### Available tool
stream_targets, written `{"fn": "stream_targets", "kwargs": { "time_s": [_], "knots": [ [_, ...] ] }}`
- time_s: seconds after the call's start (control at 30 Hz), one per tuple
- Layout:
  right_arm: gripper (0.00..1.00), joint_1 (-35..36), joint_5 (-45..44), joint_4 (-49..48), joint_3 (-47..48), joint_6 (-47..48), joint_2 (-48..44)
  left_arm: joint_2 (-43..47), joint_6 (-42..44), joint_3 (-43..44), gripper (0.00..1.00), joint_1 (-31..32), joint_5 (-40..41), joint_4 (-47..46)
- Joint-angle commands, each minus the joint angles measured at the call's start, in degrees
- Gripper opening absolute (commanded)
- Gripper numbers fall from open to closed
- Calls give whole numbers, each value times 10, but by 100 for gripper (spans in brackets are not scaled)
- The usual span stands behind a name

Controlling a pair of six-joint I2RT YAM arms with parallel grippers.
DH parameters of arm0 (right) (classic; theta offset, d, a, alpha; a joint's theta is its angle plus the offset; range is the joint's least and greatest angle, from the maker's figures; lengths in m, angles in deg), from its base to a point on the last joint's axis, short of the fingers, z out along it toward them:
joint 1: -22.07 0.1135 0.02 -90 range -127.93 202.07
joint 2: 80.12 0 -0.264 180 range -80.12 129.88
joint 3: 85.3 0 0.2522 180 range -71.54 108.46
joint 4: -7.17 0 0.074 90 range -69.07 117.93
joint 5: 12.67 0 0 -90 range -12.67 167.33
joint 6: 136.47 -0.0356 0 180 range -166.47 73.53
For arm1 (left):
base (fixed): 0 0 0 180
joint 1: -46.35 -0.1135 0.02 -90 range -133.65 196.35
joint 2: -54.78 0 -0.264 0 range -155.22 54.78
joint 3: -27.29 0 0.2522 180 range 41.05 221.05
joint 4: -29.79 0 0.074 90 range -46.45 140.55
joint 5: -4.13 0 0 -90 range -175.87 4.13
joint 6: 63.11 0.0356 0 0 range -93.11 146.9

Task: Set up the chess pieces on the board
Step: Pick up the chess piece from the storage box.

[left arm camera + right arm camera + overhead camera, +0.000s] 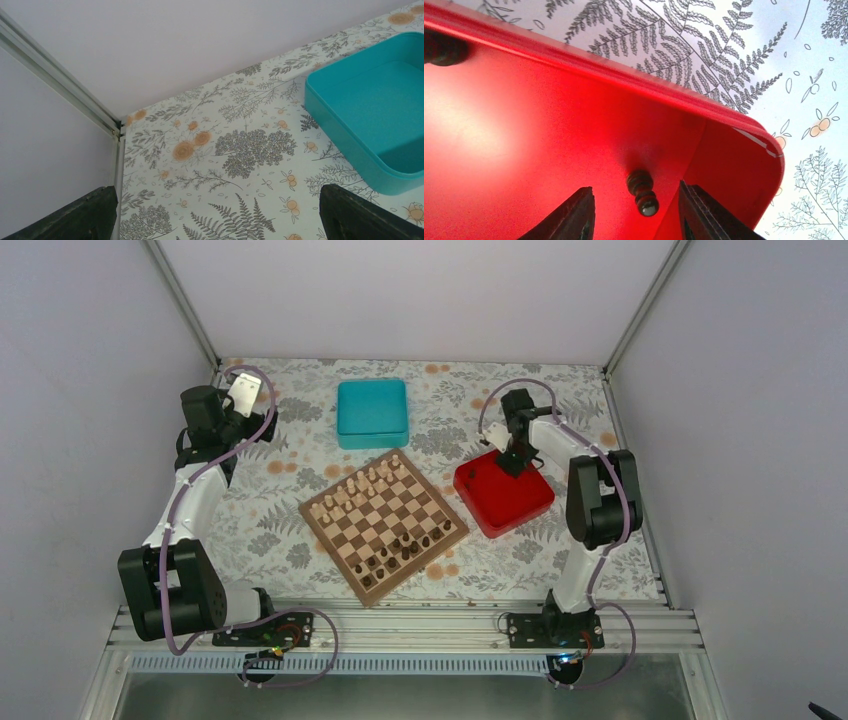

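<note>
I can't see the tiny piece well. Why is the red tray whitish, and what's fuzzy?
Right wrist view: glare whitens the floor of the glossy red square tray; the small dark wooden chess piece looks soft. Left wrist view: the dark tool fingers are blurred, the teal square box sharp.

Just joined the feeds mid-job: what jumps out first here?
The bright red tray, right of the board, with the right gripper down inside it, open jaws flanking a dark chess piece. Next, the teal box beyond the board.
</note>
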Motion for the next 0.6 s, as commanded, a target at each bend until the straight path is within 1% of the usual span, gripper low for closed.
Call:
{"fn": "stream_targets", "kwargs": {
  "time_s": [0.0, 0.37, 0.57],
  "knots": [
    [44, -10, -14, -20, -5, 10, 12, 8, 2, -4, 100, -3, -10, -11],
    [44, -15, -14, -8, -9, 8, 25, 7, 2, -2, 100, -3, -13, -9],
    [41, -17, 5, 3, -3, 9, 34, 8, 2, -1, 100, -3, -13, -8]
  ]
}}
